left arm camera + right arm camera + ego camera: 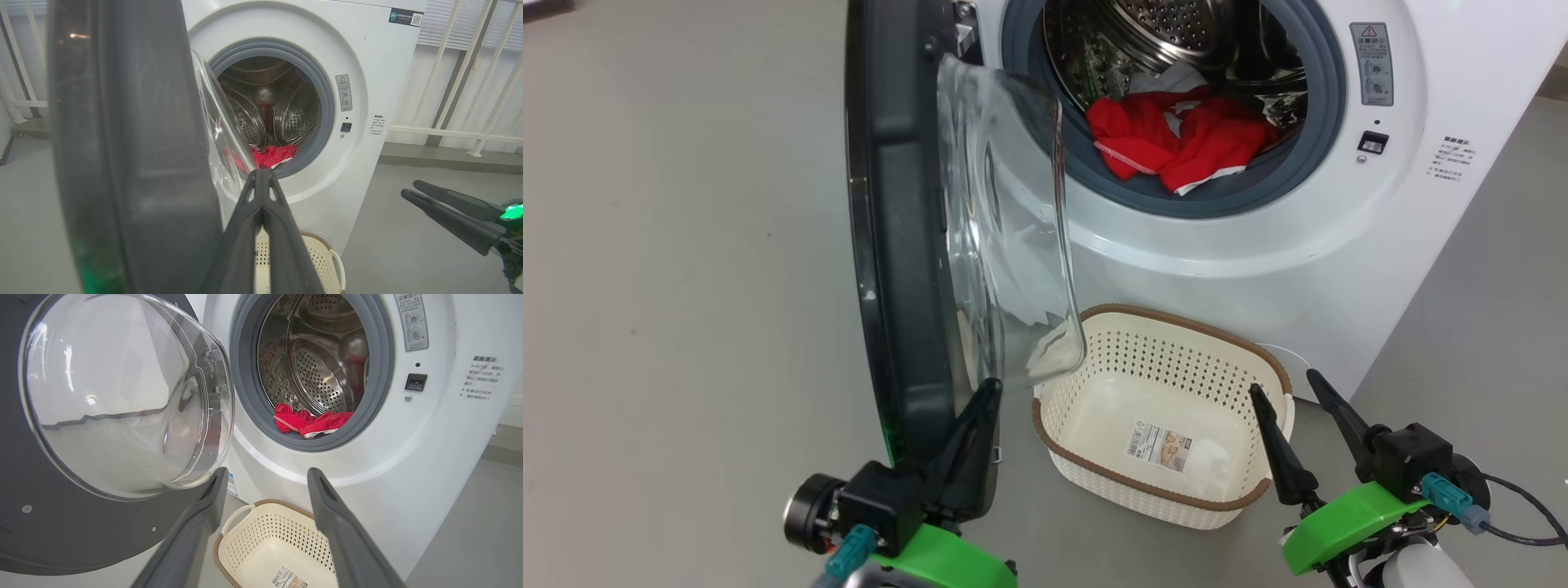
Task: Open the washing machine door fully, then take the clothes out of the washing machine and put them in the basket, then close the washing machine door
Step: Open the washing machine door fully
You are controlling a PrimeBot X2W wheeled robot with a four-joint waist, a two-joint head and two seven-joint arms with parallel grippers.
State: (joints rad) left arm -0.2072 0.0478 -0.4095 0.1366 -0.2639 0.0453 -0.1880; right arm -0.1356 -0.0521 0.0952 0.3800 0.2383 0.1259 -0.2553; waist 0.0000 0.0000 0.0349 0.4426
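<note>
Left pincer, pressed together, sits by the lower inner rim of the round glossy-black, glass-bowled washing machine door, standing half open; I'd push outward steadily, off the glass

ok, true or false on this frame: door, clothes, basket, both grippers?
1. The washing machine door stands open. True.
2. The clothes are in the basket. False: they lie in the drum, by the seal; the basket holds no clothes.
3. The left gripper is shut. True.
4. The right gripper grips red fabric. False: it is open and holds nothing.
5. The basket sits on the floor before the washing machine. True.
</note>
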